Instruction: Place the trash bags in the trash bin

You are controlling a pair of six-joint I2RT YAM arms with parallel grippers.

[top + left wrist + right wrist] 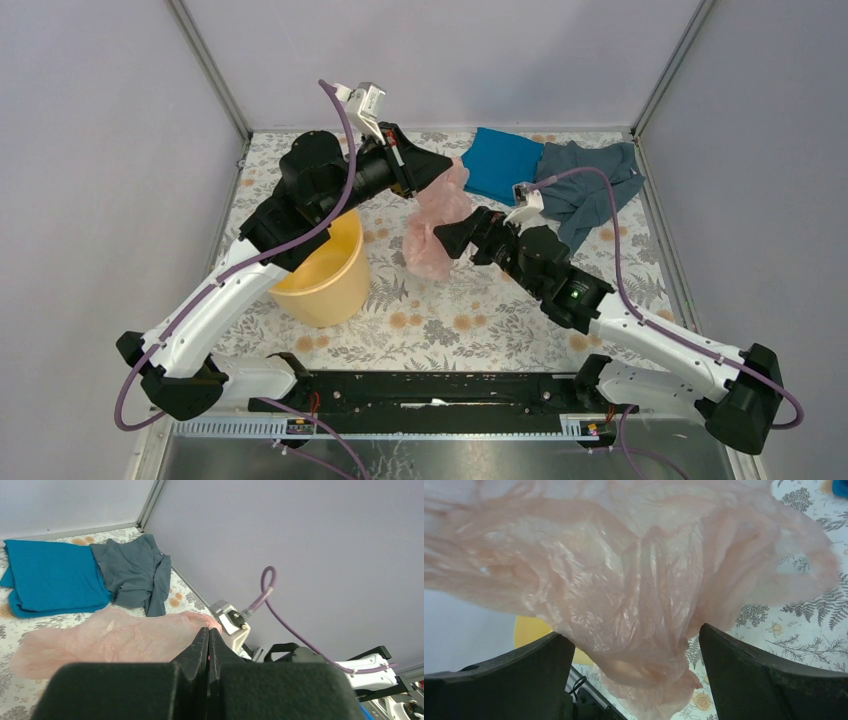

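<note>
One pink bag hangs over the middle of the bench, held by its top edge so the film drapes loose rather than lying flat. The left tool is closed tight on that edge, with film pinched at its tips. It sits high, which lets the bag dangle. The right tool points in from the right at the bag's lower half. Its jaws are spread wide, with crumpled film bulging between them but not gripped, and I judge it is there to gather the slack. The bucket stands to the left and nearer, mouth up, under the left arm and apart from the bag. A blue cloth and a grey cloth lie far right, out of the way.
</note>
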